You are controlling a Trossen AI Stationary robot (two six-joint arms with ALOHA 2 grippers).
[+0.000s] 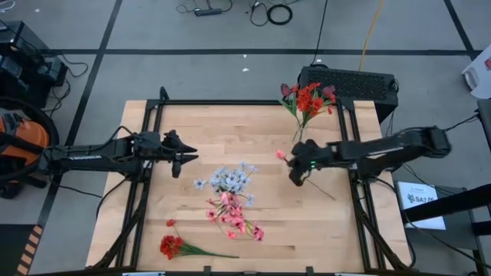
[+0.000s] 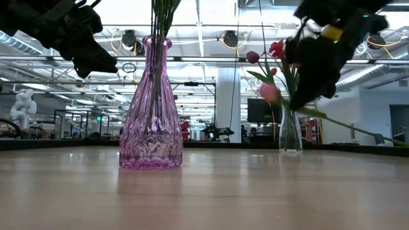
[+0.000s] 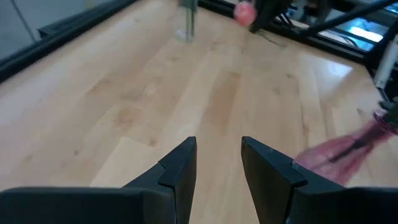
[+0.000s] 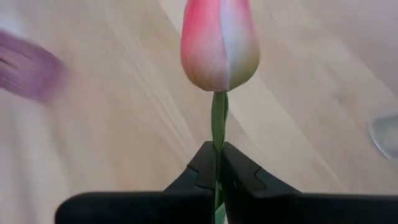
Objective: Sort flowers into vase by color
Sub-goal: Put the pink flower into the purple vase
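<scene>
Pink tulip (image 4: 220, 43) pinched at the stem by right gripper (image 4: 217, 163), lifted mid-table, not yet in a vase. Red stems already in clear vase (image 2: 290, 133); purple vase (image 2: 151, 108) contents unclear. Red spray (image 1: 172, 245) on the table, unsorted. Left gripper (image 3: 217, 163) spread, idle.

Bright, even overhead light with soft shadows; both wrist views blur with distance, and ceiling lamps (image 2: 230, 38) glare.

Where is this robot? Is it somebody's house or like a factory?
Probably a robot lab or workshop, not a house. Behind the purple vase is a big open hall with ceiling pipes and lights. Cables lie on the taped grey floor around the wooden table.
</scene>
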